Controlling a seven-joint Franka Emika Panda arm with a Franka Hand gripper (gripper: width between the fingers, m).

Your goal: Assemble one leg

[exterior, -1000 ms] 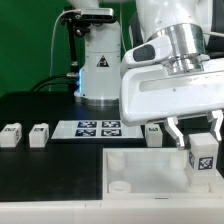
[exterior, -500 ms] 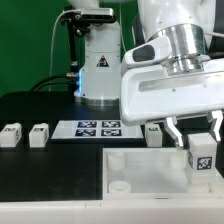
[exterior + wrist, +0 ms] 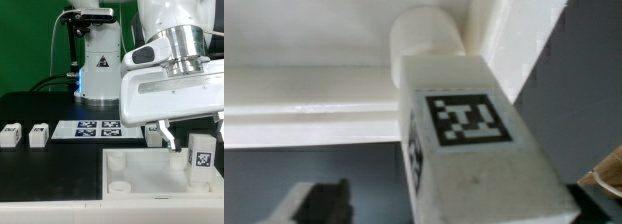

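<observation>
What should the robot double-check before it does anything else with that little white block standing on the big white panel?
1. Gripper open: ok, gaps show between its fingers and the leg.
2. Leg upright: ok, it stands straight at the corner of the panel on the exterior view's right.
3. Leg seated fully in a socket: cannot tell, how deep its base sits is hard to judge.
4. Marker on the leg readable: ok, it is plain in the wrist view.
5. Nearest spare leg clear of the fingers: cannot tell, they look close in the exterior view.
</observation>
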